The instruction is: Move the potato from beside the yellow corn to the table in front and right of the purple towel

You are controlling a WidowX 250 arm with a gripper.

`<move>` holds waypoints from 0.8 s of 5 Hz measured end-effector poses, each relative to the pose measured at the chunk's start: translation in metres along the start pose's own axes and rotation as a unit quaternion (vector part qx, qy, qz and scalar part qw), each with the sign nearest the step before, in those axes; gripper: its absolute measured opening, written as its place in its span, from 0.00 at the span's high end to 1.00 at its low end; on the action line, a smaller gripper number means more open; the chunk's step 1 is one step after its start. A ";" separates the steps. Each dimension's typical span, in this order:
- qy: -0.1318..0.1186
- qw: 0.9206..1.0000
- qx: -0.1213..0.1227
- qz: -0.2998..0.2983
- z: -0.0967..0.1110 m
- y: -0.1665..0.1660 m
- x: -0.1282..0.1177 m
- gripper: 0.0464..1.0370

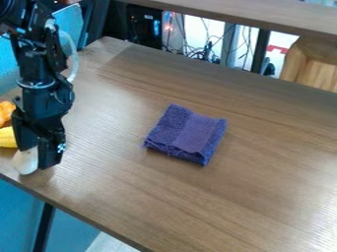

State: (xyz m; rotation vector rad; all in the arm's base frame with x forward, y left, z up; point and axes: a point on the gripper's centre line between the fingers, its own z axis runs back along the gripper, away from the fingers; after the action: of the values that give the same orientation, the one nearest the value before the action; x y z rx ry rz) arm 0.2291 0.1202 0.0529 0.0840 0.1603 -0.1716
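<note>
The black gripper hangs low at the left edge of the table, pointing down. Right at its lower end is a whitish, rounded object, partly covered by the gripper; whether it is held or only touched, I cannot tell. Well to the right, near the middle of the table, lies a folded purple cloth, apart from the gripper.
An orange object and a yellow one are at the left edge, just beside the gripper. The wooden table's front edge slants down from the left. Behind the table are cables and a light wooden piece.
</note>
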 end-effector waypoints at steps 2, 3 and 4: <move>0.004 1.000 0.008 0.007 0.002 -0.005 0.003 0.04; 0.002 1.000 0.006 0.008 0.002 -0.005 0.004 0.04; -0.007 1.000 0.000 0.016 0.000 -0.001 0.003 0.04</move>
State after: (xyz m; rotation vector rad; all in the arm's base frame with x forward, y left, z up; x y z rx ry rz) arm 0.2318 0.1183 0.0526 0.0851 0.1459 -0.1406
